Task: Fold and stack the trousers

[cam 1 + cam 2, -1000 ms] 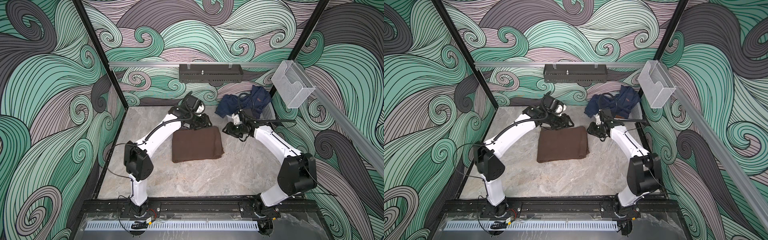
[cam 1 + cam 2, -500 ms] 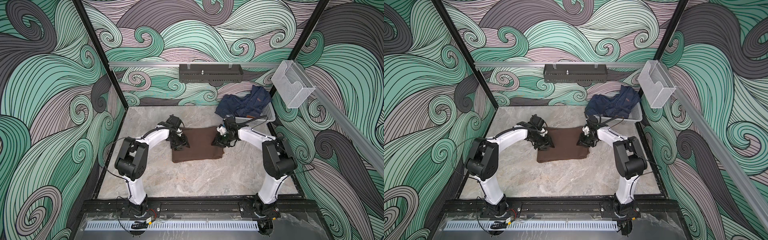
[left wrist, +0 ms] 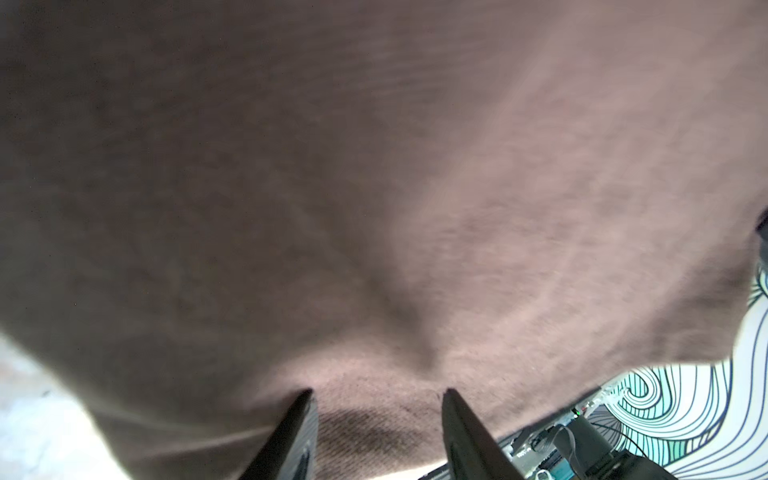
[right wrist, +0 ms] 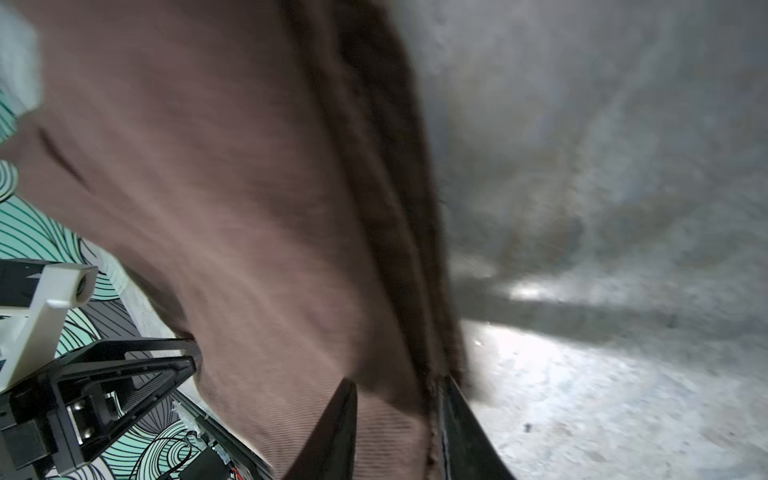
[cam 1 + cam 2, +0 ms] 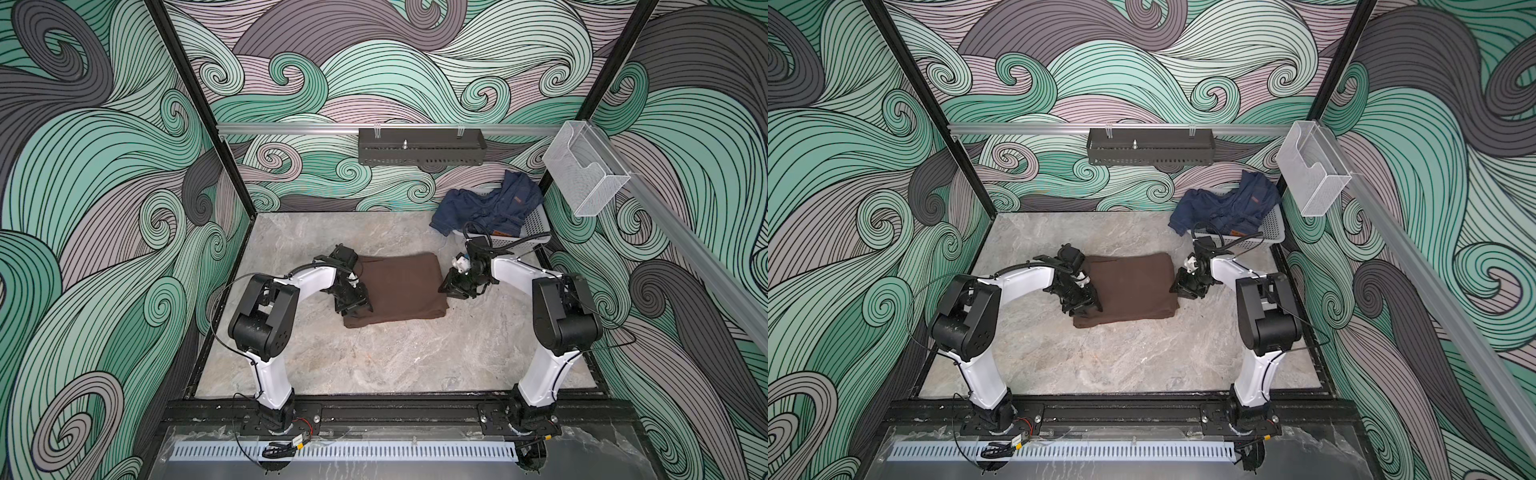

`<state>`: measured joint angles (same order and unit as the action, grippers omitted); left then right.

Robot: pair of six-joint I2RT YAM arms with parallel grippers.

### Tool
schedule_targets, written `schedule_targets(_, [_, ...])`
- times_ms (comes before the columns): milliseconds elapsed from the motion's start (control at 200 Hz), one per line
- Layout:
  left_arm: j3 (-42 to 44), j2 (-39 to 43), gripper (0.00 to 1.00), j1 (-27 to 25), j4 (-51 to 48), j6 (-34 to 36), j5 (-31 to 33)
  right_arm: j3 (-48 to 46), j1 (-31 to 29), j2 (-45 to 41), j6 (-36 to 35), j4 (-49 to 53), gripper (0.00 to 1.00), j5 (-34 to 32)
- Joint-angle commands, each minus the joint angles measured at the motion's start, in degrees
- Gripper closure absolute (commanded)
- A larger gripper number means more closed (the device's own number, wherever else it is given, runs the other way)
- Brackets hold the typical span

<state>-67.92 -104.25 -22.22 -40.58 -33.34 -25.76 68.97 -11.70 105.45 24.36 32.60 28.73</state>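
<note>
The trousers (image 5: pixel 401 289) lie folded into a dark brown rectangle in the middle of the marble table in both top views (image 5: pixel 1131 286). My left gripper (image 5: pixel 357 302) rests on their left edge. In the left wrist view it (image 3: pixel 376 395) is open, both fingertips (image 3: pixel 297 419) pressing on the brown fabric. My right gripper (image 5: pixel 449 290) is at their right edge. In the right wrist view it (image 4: pixel 397 384) is open at the layered edge of the trousers (image 4: pixel 249 216), one finger on top and one against the side.
A white basket (image 5: pixel 538 220) at the back right holds dark blue denim garments (image 5: pixel 490 208). A black rack (image 5: pixel 419 146) hangs on the back wall and a clear wire holder (image 5: pixel 584 178) on the right rail. Bare marble table (image 5: pixel 395 365) lies in front.
Both arms came down from the back of the table to the left and right edges of the trousers, then slid a little toward the front. The trousers have not moved.
</note>
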Motion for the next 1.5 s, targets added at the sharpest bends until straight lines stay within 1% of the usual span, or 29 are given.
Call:
schedule_targets(0, [-7.9, 3.7, 0.46, 0.5, -4.2, 3.1, 2.1, 5.3, -0.9, -2.9, -0.5, 1.5, 0.65, -1.0])
schedule_targets(75, [-12.9, 2.8, 0.46, 1.0, -6.1, 3.8, 3.1, 8.7, -1.3, -2.1, 0.1, 1.7, 0.65, -1.2])
schedule_targets(150, [-17.3, 0.5, 0.46, 2.0, -7.2, 3.8, 2.8, 12.0, -1.4, 0.1, 1.0, 1.9, 0.64, -1.1])
schedule_targets(270, [-22.7, -5.0, 0.46, 3.5, -7.5, 3.9, 2.5, 15.8, -1.7, 4.5, 2.3, 0.9, 0.64, -0.6])
schedule_targets(380, [-26.0, -11.3, 0.46, 5.2, -7.3, 3.3, 0.4, 17.1, -1.6, 8.2, 3.1, 0.1, 0.63, -0.8])
schedule_targets(555, [-27.9, -17.3, 0.46, 6.3, -6.4, 3.0, -0.5, 15.1, -1.6, 11.5, 2.7, -0.8, 0.64, -3.0])
schedule_targets(755, [-29.1, -20.1, 0.46, 8.4, -7.6, 4.2, 0.3, 10.0, -1.5, 12.1, 1.8, -0.6, 0.64, -6.6])
schedule_targets(916, [-31.2, -21.6, 0.45, 10.2, -10.7, 6.6, 1.3, 6.0, -2.3, 12.6, 1.2, -1.4, 0.61, -6.4])
schedule_targets(1016, [-33.4, -22.0, 0.45, 11.7, -14.0, 8.5, 1.9, 4.6, -3.6, 12.8, 2.0, -2.4, 0.61, -6.0])
schedule_targets(1136, [-35.2, -19.5, 0.44, 14.0, -16.4, 10.0, 2.4, 5.6, -7.0, 13.3, 4.1, -3.2, 0.61, -4.3])
schedule_targets(1191, [-36.0, -17.2, 0.43, 14.9, -18.2, 10.7, 2.9, 6.4, -9.1, 13.4, 6.3, -4.1, 0.61, -3.1])
schedule_targets(1371, [-35.4, -4.9, 0.39, 15.7, -23.1, 13.2, 9.0, 6.8, -14.1, 12.2, 15.6, -11.1, 0.6, -0.1])
schedule_targets(1436, [-33.5, -0.2, 0.37, 15.7, -24.2, 13.5, 10.8, 7.6, -15.5, 10.8, 16.8, -11.7, 0.57, -0.3])
schedule_targets(1491, [-30.7, 4.0, 0.37, 15.5, -24.3, 13.5, 11.6, 8.6, -16.4, 9.1, 16.7, -11.2, 0.52, -1.5])
